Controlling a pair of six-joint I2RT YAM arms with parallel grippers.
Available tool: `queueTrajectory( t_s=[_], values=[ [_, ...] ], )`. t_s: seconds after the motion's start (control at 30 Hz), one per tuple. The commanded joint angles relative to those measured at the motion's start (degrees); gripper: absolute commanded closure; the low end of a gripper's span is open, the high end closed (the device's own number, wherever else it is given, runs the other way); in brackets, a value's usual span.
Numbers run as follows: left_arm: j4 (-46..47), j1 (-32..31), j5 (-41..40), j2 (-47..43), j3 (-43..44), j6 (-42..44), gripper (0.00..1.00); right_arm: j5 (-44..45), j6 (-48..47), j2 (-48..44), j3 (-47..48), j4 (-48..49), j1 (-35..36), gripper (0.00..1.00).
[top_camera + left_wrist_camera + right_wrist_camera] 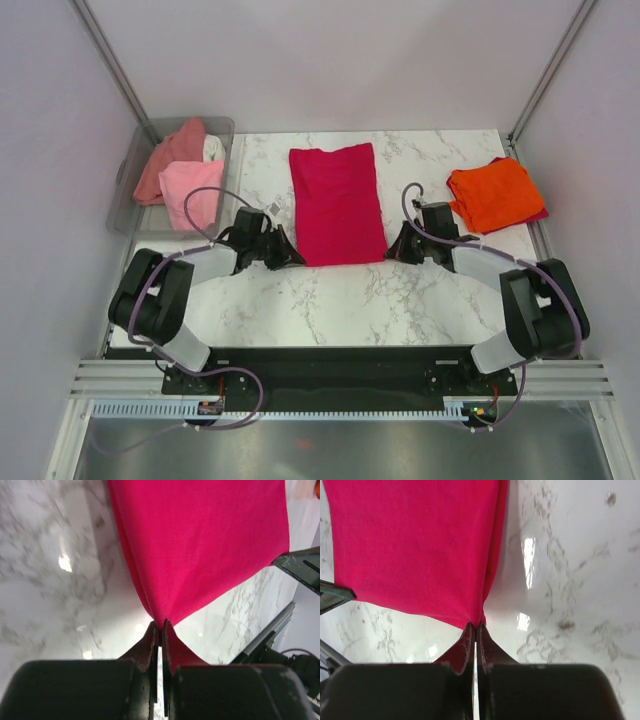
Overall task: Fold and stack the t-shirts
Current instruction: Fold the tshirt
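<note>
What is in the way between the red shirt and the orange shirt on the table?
Nothing that shows. Only bare marble table lies between the red t-shirt and the orange t-shirt, apart from the right gripper itself, which, like the left gripper, is shut on a near corner of it.

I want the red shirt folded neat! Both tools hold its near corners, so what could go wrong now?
The left tool and right tool each pinch only a tiny corner of the crimson t-shirt, so the cloth might slip out when lifted.
If one tool moves faster, the fold could come out crooked.
The orange t-shirt lies close to the right tool and might get nudged.
</note>
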Motion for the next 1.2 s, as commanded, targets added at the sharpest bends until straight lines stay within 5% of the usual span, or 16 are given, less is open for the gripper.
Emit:
queueTrajectory(
  t_s=[0.0,0.37,0.67,0.9,1.17],
  values=[
    [-3.12,-1.78,0.70,-9.15,-5.17,0.03,0.98,-1.78,0.02,-7.94,-5.00,-2.15,0.31,1.00],
    [-12.44,-10.13,0.26,-34.72,-17.40,-5.68,0.98,-2.13,1.34,-37.01,-13.54,-18.74,3.47,1.00],
    [-18.94,-11.72,4.74,-47.93,-19.17,-9.73,0.98,-1.79,2.05,-50.04,-11.18,-28.77,3.74,1.00],
    [-20.62,-11.45,5.01,-46.89,-13.82,-10.44,0.98,1.99,0.38,-46.55,-5.20,-29.58,3.83,1.00],
    [-20.53,-8.38,2.90,-38.10,-4.42,-9.73,0.98,10.50,-3.05,-31.17,7.80,-26.68,3.74,1.00]
  ],
)
